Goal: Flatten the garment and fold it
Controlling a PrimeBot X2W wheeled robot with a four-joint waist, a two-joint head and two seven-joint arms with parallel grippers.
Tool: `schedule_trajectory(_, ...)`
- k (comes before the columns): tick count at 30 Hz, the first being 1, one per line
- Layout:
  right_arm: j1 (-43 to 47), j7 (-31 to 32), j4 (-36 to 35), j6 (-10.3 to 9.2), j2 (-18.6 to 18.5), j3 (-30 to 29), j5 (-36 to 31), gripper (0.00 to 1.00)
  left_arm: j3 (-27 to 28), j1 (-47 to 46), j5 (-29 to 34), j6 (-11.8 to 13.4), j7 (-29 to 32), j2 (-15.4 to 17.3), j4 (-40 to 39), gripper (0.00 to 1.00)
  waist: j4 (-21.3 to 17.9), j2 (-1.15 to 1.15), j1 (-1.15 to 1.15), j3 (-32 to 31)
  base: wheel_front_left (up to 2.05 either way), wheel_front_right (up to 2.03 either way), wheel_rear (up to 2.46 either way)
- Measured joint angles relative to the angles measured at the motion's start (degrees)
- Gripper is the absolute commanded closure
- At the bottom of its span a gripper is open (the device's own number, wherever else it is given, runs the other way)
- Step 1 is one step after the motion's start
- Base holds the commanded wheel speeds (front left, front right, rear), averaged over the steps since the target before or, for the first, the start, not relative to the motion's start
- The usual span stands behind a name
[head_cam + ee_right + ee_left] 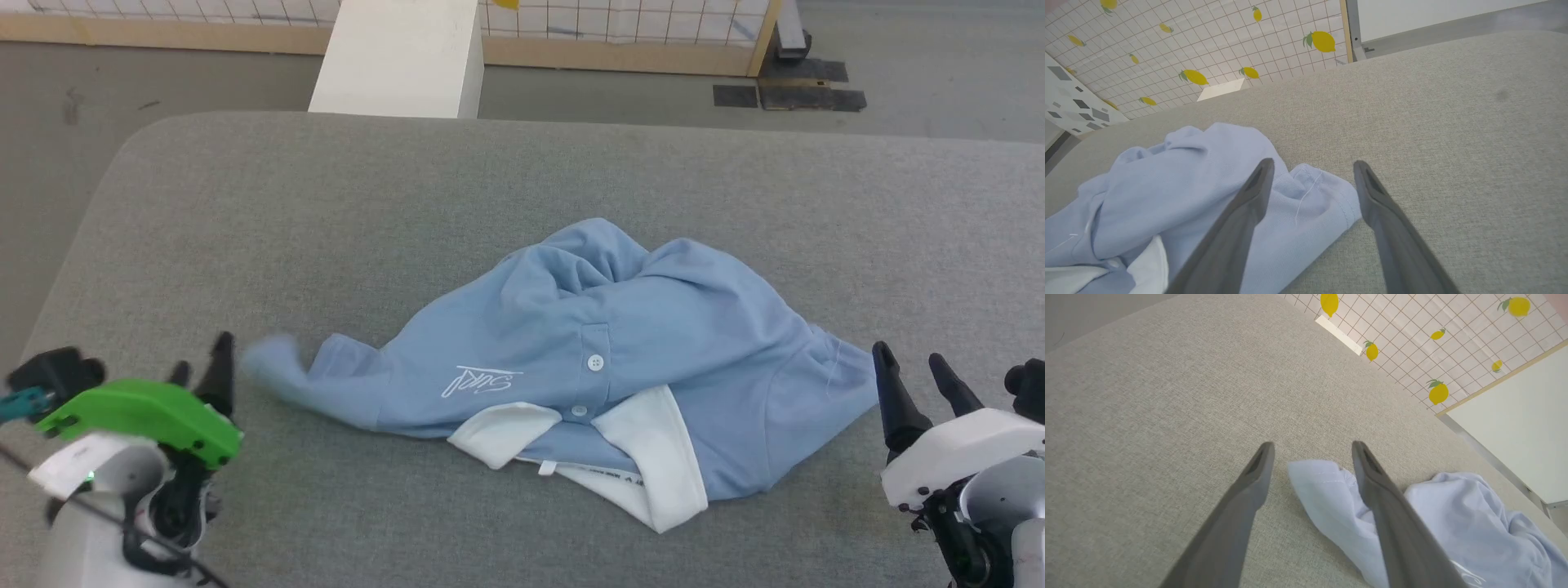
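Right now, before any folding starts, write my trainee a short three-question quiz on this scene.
1. True or false: the light blue polo shirt lies fully flattened on the grey padded table.
2. Its collar is: A white, B green, C black.
3. Fill in: the left tool and the right tool both stand ____.
Key: 1 false, it is bunched up; 2 A; 3 open.

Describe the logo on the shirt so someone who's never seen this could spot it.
On the big grey table lies a crumpled light blue polo shirt. On its chest, left of the white buttons and just beyond the white collar, sits the logo: thin white cursive strokes, where its neighbours are solid white.
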Motion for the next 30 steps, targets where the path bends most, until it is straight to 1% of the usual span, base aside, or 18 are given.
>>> schedule_trajectory(3, 0.0, 0.0, 0.1, 0.0, 0.0, 0.0, 0.0, 0.0, 1.0, 2.6, 1.3, -0.5, -4.9, 0.4, -3.0, 0.0, -0.1, 0.0, 0.0, -0.4, 0.0, 0.0, 0.0)
schedule_trajectory(5, 0.0, -0.1, 0.3, 0.0, 0.0, 0.0, 0.0, 0.0, 1.2, 4.4, 2.8, -1.3, -9.5, 0.5, -4.1, 0.0, -0.2, 0.0, 0.0, -0.6, 0.0, 0.0, 0.0)
schedule_trajectory(10, 0.1, 0.1, 0.4, 0.0, 0.0, -0.7, 0.0, 0.0, -0.1, 7.2, 9.3, -3.3, -22.3, -0.1, -4.2, 0.0, -0.2, 0.0, 0.0, -0.4, 0.0, 0.0, 0.0)
schedule_trajectory(12, 0.1, 1.1, 0.4, 0.0, 0.0, -1.2, -0.9, 0.0, -1.0, 7.6, 10.7, -3.8, -25.8, -0.6, -3.6, 0.0, -0.1, 0.0, 0.0, -0.3, 0.0, 0.0, 0.0)
schedule_trajectory(14, 0.1, 3.1, 0.4, 0.0, 0.0, -1.7, -2.4, 0.0, -1.6, 7.7, 12.0, -4.3, -28.0, -1.1, -3.0, 0.0, 0.0, 0.0, 0.0, -0.1, 0.0, 0.0, 0.0)
schedule_trajectory(17, -0.6, 8.1, 0.4, 0.0, 0.0, -1.8, -5.7, 0.0, -1.9, 7.6, 13.1, -4.7, -29.6, -1.4, -2.5, 0.0, 0.1, 0.0, 0.0, 0.5, 0.0, 0.0, 0.0)
schedule_trajectory(20, -4.3, 15.8, 0.5, 0.0, -1.1, -1.2, -9.6, 0.0, -2.2, 7.5, 14.2, -4.8, -30.1, -1.9, -2.2, 0.0, 0.2, 0.0, 0.0, 1.4, 0.0, 0.0, 0.0)
schedule_trajectory(22, -7.8, 22.2, 1.1, 0.0, -2.9, -0.3, -12.6, 0.0, -2.5, 7.1, 14.9, -4.9, -30.3, -2.2, -2.2, 0.0, 0.3, 0.0, 0.0, 2.3, 0.0, 0.0, 0.0)
schedule_trajectory(25, -11.9, 29.6, 2.0, 0.0, -5.9, 1.6, -15.7, 0.0, -3.0, 5.9, 15.5, -5.4, -30.5, -2.5, -2.1, 0.0, 0.7, 0.0, 0.0, 3.6, 0.0, 0.0, 0.0)
schedule_trajectory(30, -14.0, 40.5, 4.5, 0.01, -8.5, 6.8, -15.6, 0.0, -3.6, 3.5, 16.0, -6.0, -30.7, -3.2, -1.6, 0.0, 1.8, 0.0, 0.0, 5.8, 0.0, 0.0, 0.0)
